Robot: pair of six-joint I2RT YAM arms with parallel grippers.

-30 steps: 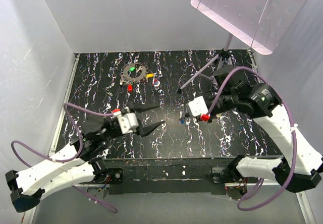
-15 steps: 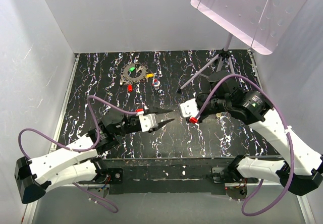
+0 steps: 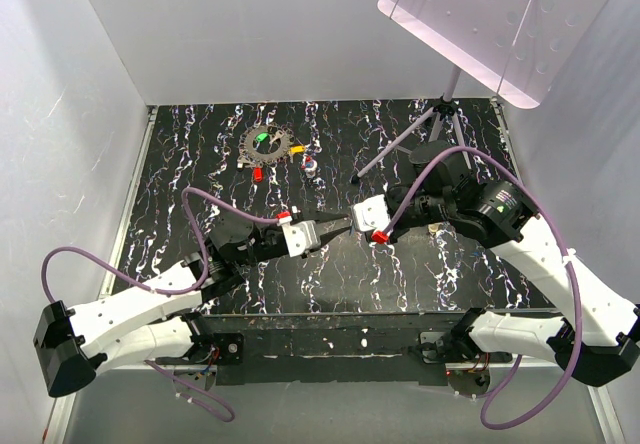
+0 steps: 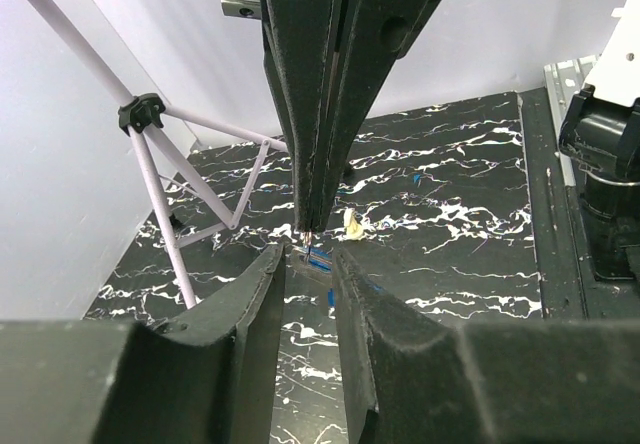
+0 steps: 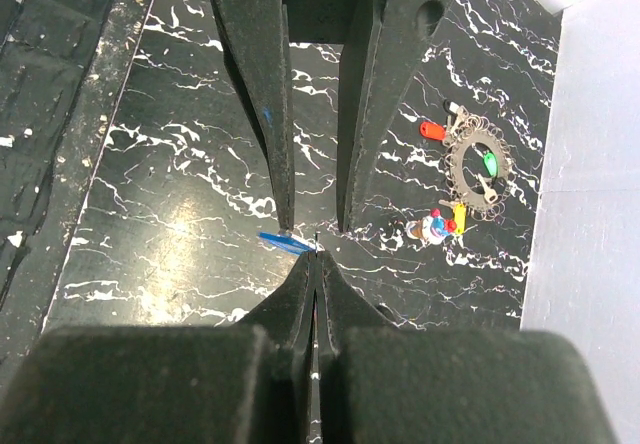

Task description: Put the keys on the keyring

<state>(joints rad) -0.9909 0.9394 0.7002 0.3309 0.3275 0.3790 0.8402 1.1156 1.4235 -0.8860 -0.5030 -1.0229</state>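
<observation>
Mid-task view of a handover above the centre of the worktop (image 3: 180, 194). The right gripper (image 5: 315, 262) has its jaws pressed together on a blue-capped key (image 5: 278, 238), held clear of the surface. The left gripper (image 4: 307, 260) faces it tip to tip, with its jaws narrowly apart on either side of the key and not yet clamped on it.

The keyring (image 5: 475, 164) lies flat at the far left of the worktop, well apart from both grippers. Small wire loops are set around its rim, and a green-capped key (image 5: 488, 163) lies over its middle. A red-capped key (image 5: 432, 130) and a yellow-capped key (image 5: 458, 212) lie just beside its rim; whether either is threaded cannot be told.

Judged progress: at most a few keys appear mounted. At least the blue-capped key remains to be carried to the keyring and threaded on, and possibly the red and yellow ones too.
</observation>
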